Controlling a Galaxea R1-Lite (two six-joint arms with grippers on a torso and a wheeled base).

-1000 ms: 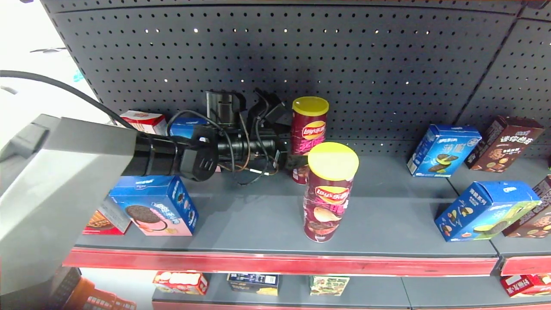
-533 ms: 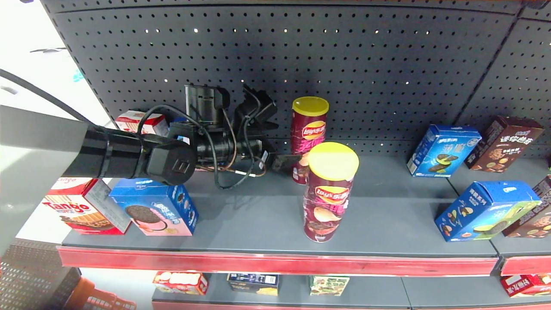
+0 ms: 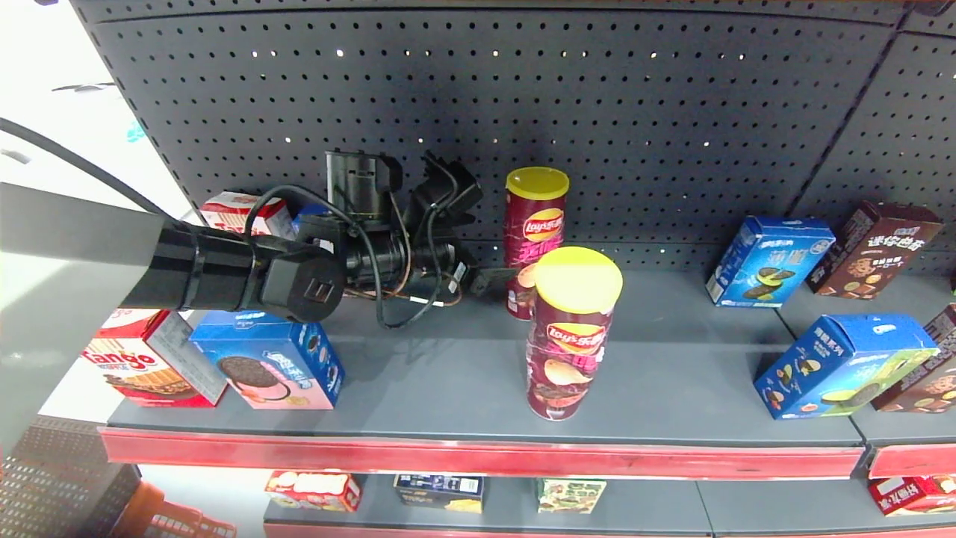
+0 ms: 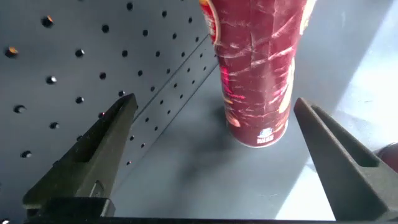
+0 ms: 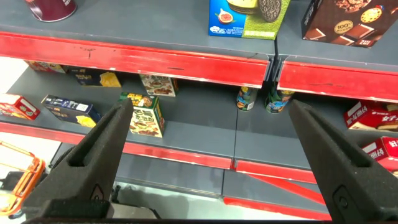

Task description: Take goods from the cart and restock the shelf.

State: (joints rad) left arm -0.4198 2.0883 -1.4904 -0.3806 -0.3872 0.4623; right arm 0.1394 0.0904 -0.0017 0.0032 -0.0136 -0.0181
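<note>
Over shelf (image 3: pixel 448 388) rear | left arm (image 3: pixel 224 269) level | fingers (image 4: pixel 93 155) spread before chip can (image 4: pixel 258 68)

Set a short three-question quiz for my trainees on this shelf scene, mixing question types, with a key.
1. True or false: the left gripper is open, not touching the rear chip can.
2. The front chip can has a lid that is: A yellow, B blue, C red.
3. Fill in: the front chip can stands ____ on the shelf.
Key: 1 true; 2 A; 3 upright.
</note>
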